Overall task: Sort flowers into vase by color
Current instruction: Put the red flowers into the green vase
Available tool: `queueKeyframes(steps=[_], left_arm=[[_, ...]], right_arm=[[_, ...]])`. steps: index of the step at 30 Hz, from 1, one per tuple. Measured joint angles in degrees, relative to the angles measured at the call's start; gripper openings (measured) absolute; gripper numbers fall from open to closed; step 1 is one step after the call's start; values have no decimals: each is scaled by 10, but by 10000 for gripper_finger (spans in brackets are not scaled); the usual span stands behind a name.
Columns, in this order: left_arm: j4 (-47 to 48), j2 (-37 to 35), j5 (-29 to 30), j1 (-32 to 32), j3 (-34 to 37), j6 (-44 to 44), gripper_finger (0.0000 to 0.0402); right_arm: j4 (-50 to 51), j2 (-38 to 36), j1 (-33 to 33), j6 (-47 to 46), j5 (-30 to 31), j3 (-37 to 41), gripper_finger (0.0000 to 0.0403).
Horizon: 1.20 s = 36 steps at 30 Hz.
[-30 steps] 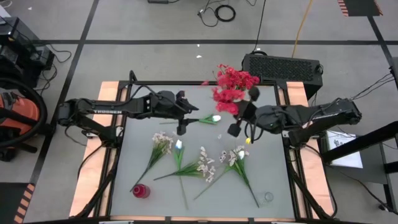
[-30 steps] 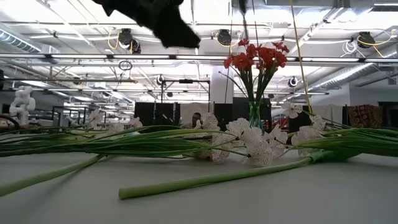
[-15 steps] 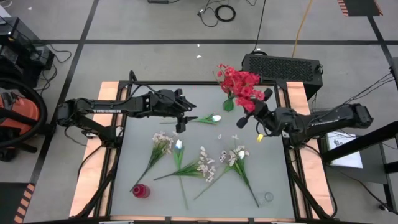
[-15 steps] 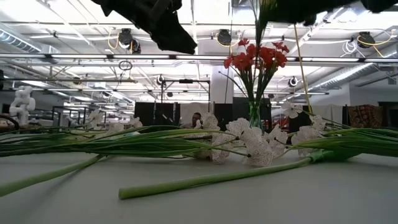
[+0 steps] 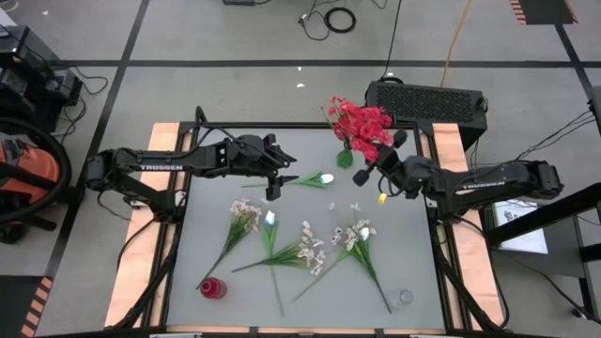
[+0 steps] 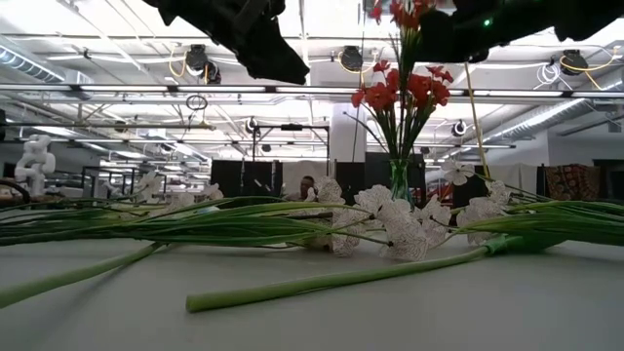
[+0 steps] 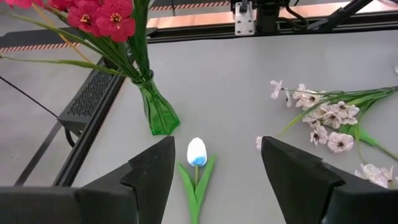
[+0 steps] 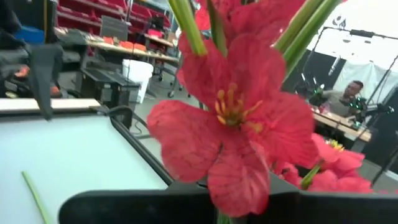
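Flowers lay scattered across the table, and red ones stood in the green vase at its far edge. The left gripper hung partly open above a white tulip; the right gripper, shut, sat by the red blooms. They looked light and floppy, best pinched mid-stem.
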State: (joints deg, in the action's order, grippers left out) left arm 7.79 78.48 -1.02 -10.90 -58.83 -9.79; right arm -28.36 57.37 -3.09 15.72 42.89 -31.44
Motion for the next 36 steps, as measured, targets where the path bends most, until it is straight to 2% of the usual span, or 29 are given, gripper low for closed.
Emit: queueKeyframes(steps=[18,27,36], left_arm=[[3,0,0,0,0,1,247],[5,0,-1,0,0,1,247],[5,0,-5,0,0,4,247]], right_arm=[[20,56,-29,-70,-11,0,6],[31,49,-35,-124,-9,0,8],[74,49,-68,-181,-9,0,8]])
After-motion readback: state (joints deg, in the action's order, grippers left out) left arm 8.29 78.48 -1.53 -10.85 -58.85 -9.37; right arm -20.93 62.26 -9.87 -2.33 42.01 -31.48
